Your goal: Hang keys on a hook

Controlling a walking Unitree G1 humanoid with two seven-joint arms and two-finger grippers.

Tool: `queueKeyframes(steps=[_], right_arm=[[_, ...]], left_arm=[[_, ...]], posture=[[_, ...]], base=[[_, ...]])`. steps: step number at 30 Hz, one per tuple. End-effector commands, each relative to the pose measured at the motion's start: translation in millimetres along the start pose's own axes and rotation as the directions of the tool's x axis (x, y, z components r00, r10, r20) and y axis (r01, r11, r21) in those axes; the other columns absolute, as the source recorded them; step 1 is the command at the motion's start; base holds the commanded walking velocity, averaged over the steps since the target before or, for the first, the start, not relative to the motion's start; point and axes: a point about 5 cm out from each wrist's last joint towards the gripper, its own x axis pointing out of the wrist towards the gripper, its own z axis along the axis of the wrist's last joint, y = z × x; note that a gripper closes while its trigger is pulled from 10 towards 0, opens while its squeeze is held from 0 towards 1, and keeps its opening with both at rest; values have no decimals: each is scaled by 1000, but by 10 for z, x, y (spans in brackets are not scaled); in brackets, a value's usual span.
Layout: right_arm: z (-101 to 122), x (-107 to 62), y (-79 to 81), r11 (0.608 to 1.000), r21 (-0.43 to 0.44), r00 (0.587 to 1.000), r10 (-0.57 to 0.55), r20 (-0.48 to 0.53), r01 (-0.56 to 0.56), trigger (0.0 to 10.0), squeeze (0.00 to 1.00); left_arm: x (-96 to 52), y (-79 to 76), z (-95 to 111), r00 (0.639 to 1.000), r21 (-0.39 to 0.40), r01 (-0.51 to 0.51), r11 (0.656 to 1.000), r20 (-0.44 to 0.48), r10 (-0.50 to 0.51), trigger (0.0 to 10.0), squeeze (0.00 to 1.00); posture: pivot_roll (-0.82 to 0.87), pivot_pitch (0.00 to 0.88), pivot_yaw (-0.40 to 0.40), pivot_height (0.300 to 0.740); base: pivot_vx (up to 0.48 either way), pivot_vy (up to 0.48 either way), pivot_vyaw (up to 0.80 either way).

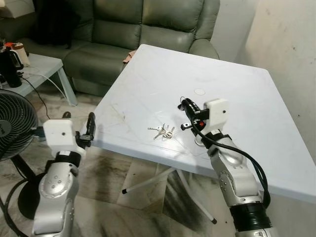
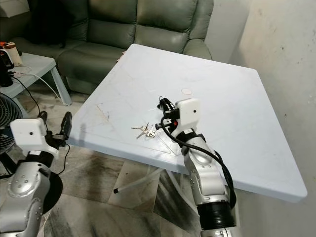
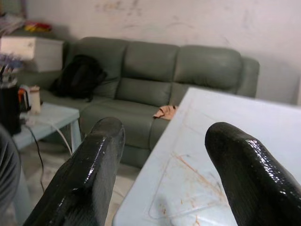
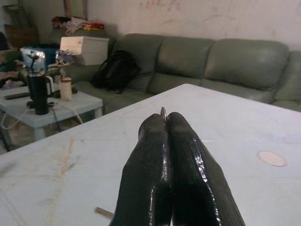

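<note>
We observe the keys lying flat on the white table, near its front edge. The right gripper hovers above the table at roughly 2 o'clock from the keys, just beside them; its fingers are pressed together, with a thin wire loop protruding at the tips. Whether that loop belongs to the key ring we cannot tell. The left gripper stands off the table's left edge, fingers spread and empty. We judge the pickup step to be not yet done. Next: grasp the keys, then locate a hook.
</note>
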Motion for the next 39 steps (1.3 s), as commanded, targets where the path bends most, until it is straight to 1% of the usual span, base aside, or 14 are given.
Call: queueKeyframes(steps=[1,4,7,8,9,11,21,23,24,26,29,31,39], right_arm=[[33,-35,-96,1000,-3,999,-31,25,31,10000,0],[20,-40,-118,998,14,997,-64,32,64,10000,0],[15,-20,-115,997,1,996,-80,26,80,10000,0],[2,21,-119,995,-14,995,-101,18,101,10000,0],[2,21,-119,995,-14,995,-101,18,101,10000,0],[-3,54,-139,994,-18,994,-110,-4,110,10000,0],[-13,78,-151,992,-23,993,-120,-11,120,10000,0],[-8,147,-104,992,-25,991,-128,-42,127,10000,0],[-10,153,-82,993,-25,992,-118,-42,117,10000,0],[-24,147,-40,994,-36,994,-106,-40,104,10000,0],[-35,146,-24,995,-28,994,-99,-43,98,10000,0],[-41,143,-6,996,-33,995,-85,-45,84,10000,0],[-49,150,-24,995,-42,994,-91,-55,89,10000,0]], left_arm=[[-4,29,-5,1000,-36,-11,999,-12,10,10000,0],[14,29,-31,999,-44,-26,999,-29,25,10000,0],[33,17,-28,999,-66,-26,997,-27,24,10000,0],[96,-8,-30,999,-65,-22,998,-28,20,10000,0],[96,-8,-30,999,-65,-22,998,-28,20,10000,0],[153,-20,-14,1000,-62,-23,998,-23,22,10000,0],[188,-17,-17,999,-69,-25,997,-22,24,10000,0],[305,-12,-54,998,-69,-30,997,-56,27,10000,0],[319,-16,-55,998,-67,-31,997,-57,28,10000,0],[319,-33,-51,999,-66,-24,997,-50,21,10000,0],[316,-38,-58,998,-80,-26,996,-52,22,10000,0],[309,-38,-65,998,-62,-31,998,-52,28,10000,0],[316,-15,-91,997,-75,-39,996,-65,34,10000,0]], posture=[[-27,0,-70,732],[-28,0,-69,732],[-34,0,-67,732],[-38,0,-64,732],[-38,0,-64,732],[-39,0,-63,732],[-50,0,-58,732],[-65,0,-44,732],[-65,0,-44,732],[-64,0,-43,732],[-64,0,-43,732],[-63,0,-43,732],[-57,0,-48,732]], base=[[0,0,0],[0,0,0],[0,0,0],[0,0,0],[0,0,0],[0,0,0],[0,0,0],[0,0,-747],[0,0,-725],[0,0,-725],[0,0,-725],[0,0,-725],[0,0,-725]])
